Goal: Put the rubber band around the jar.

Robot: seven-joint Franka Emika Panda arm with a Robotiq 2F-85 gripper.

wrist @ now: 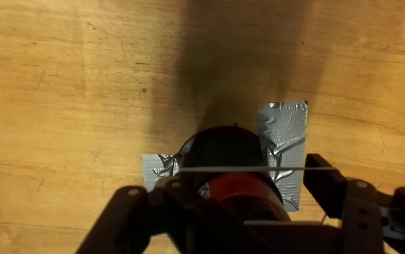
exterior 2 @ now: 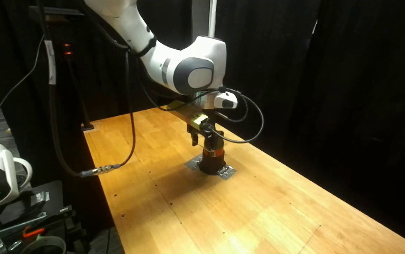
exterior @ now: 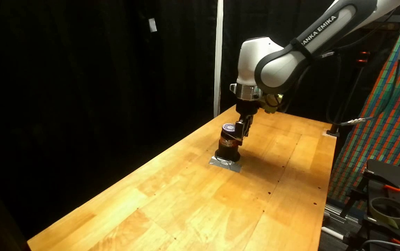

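The jar (exterior: 228, 142) has a red-orange label and a pale patterned lid; it stands upright on a black base taped to the table. It also shows in an exterior view (exterior 2: 218, 153) and in the wrist view (wrist: 241, 187). My gripper (wrist: 251, 173) is low over the jar, fingers spread apart. One finger is beside the jar; the other stands off from it. The pale rubber band (wrist: 237, 169) is stretched between the fingers in two strands. A thin strand crosses the jar's side in an exterior view (exterior: 233, 136). Whether the band circles the jar fully I cannot tell.
Grey tape (wrist: 283, 141) holds the base to the wooden table (exterior: 200, 205). Dark curtains stand behind the table. A cart (exterior: 391, 216) with a tape roll and tools is beside the table. Cables (exterior 2: 255, 134) hang from the arm.
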